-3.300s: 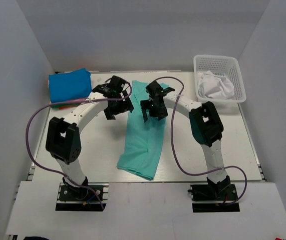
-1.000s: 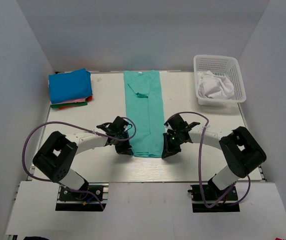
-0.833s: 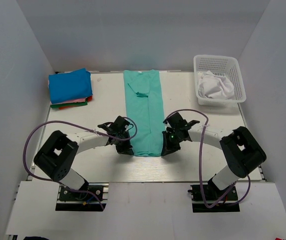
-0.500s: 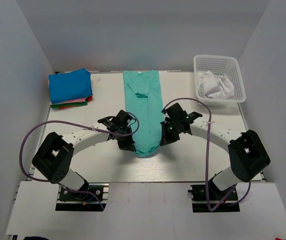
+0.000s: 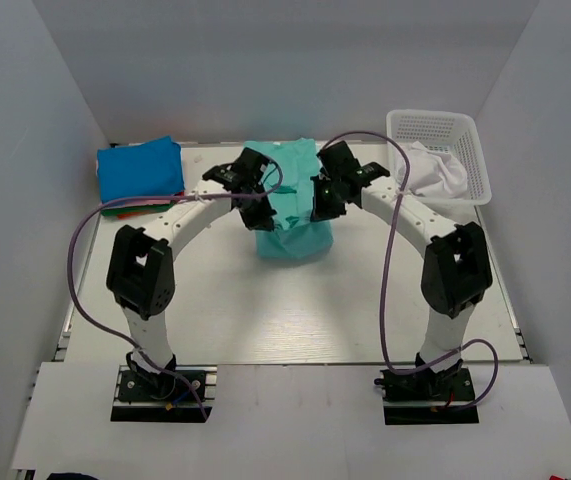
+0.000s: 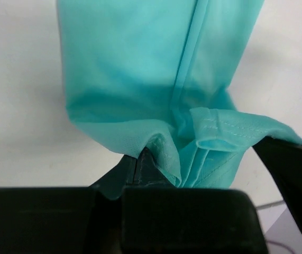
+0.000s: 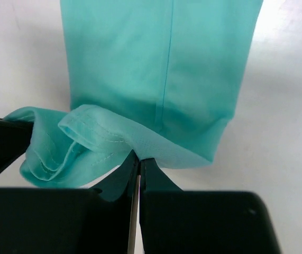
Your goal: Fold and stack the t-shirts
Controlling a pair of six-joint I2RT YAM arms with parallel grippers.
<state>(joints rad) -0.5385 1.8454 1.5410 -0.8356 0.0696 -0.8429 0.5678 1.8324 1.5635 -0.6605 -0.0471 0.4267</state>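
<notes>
**Teal-green short-sleeved cloth t-shirt (image 5: pixel 295 238) held by both arms**

Your left fingers (image 6: pixel 143 169) and right fingers (image 7: pixel 138 168) are clamped shut on its hem. It drapes doubled over on the bench (image 5: pixel 265 310), between the folded bright blue t-shirt (image 5: pixel 140 170) and the white plastic mesh basket (image 5: pixel 435 122).

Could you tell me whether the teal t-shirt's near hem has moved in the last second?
Yes. The hem of the t-shirt moved toward the back wall, ending about level with the basket.
</notes>
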